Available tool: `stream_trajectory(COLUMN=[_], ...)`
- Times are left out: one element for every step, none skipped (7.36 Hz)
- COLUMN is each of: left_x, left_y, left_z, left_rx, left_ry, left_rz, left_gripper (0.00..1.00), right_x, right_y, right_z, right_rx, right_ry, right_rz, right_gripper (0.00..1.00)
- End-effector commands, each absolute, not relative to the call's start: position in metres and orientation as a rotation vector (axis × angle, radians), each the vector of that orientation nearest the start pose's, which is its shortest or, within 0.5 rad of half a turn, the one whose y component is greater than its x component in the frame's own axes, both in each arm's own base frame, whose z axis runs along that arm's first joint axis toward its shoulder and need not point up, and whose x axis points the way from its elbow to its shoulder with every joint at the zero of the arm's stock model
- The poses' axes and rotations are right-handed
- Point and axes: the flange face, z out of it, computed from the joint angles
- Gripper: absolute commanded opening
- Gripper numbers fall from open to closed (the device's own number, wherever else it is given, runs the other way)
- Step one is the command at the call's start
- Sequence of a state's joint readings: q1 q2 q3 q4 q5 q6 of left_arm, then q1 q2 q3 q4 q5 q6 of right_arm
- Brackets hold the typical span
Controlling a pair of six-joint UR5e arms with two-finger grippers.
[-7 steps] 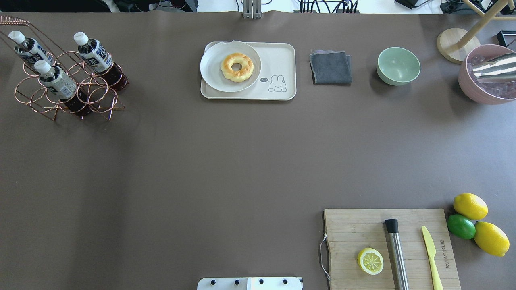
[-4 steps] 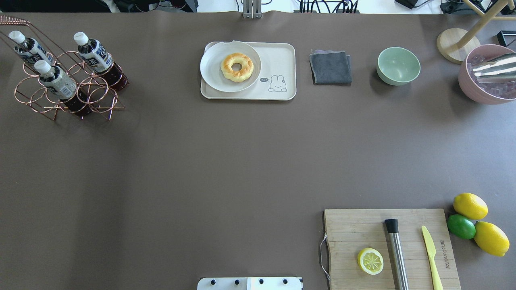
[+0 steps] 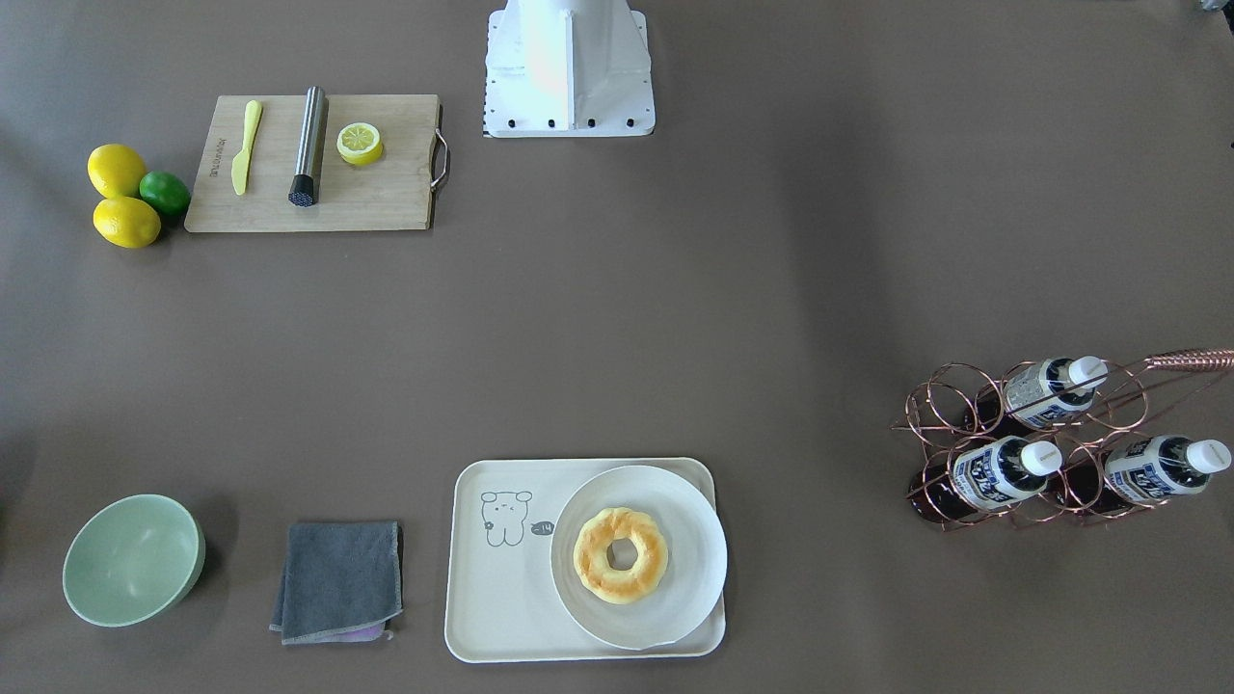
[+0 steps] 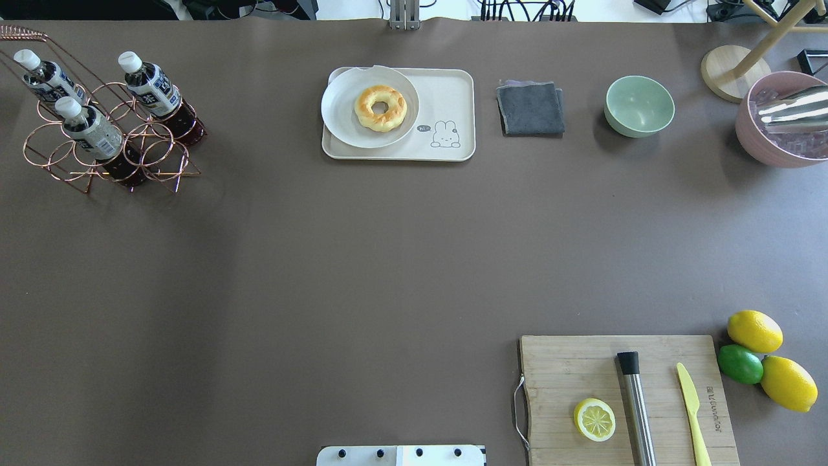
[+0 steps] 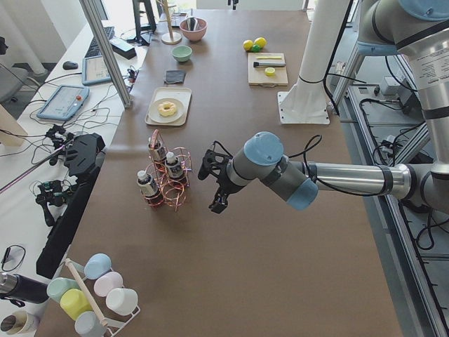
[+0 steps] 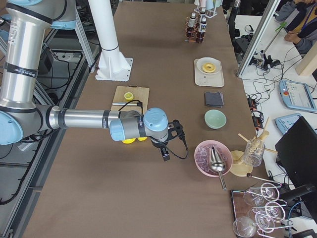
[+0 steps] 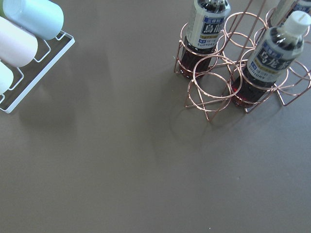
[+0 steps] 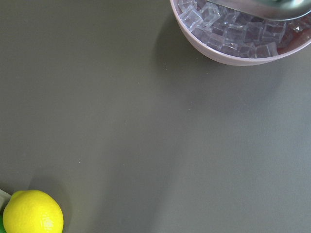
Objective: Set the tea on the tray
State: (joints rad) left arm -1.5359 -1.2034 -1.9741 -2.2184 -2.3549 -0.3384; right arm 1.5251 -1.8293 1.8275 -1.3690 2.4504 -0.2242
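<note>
Tea [image 5: 172, 168] stands in its rack [image 5: 177, 199] near the left hand [image 5: 215, 202] — open or closed, cannot tell.

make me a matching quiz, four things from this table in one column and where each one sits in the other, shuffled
Things
1. donut
2. lemon half
3. tea bottles
4. ice cubes

Places
A. in the copper wire rack
B. on the white plate
C. in the pink bowl
D. on the wooden cutting board

Pairs: 1-B, 2-D, 3-A, 4-C
</note>
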Motion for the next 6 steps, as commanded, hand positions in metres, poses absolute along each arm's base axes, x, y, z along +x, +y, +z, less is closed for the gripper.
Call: stream_trajectory(left_x=[-0.008, 0.010, 0.036, 0.068, 0.083, 0.102], left_y=[-0.407, -0.421, -0.438, -0.450, -0.458, -0.464], left_z=[0.504, 0.490, 0.477, 0.469, 0.460, 0.452], left_rx=[0.510, 0.528, 0.558, 0.582, 0.574, 0.552], left_ry=[0.849, 0.838, 0.811, 0.774, 0.798, 0.829], left_rz=[-0.044, -0.042, -0.029, -0.003, -0.022, -0.049], left_gripper=[0.97, 0.97, 0.97, 0.97, 0.97, 0.97], right_x=[0.038, 0.032, 0.026, 0.018, 0.014, 0.014], right_y=[-0.396, -0.397, -0.415, -0.417, -0.418, -0.421], right_z=[0.616, 0.614, 0.597, 0.596, 0.596, 0.590], right_rx=[0.247, 0.218, 0.195, 0.173, 0.180, 0.226], right_ry=[-0.872, -0.881, -0.901, -0.910, -0.898, -0.890], right_rz=[-0.301, -0.258, -0.176, -0.166, -0.190, -0.253], right_gripper=[1.00, 1.00, 1.00, 1.00, 1.00, 1.00])
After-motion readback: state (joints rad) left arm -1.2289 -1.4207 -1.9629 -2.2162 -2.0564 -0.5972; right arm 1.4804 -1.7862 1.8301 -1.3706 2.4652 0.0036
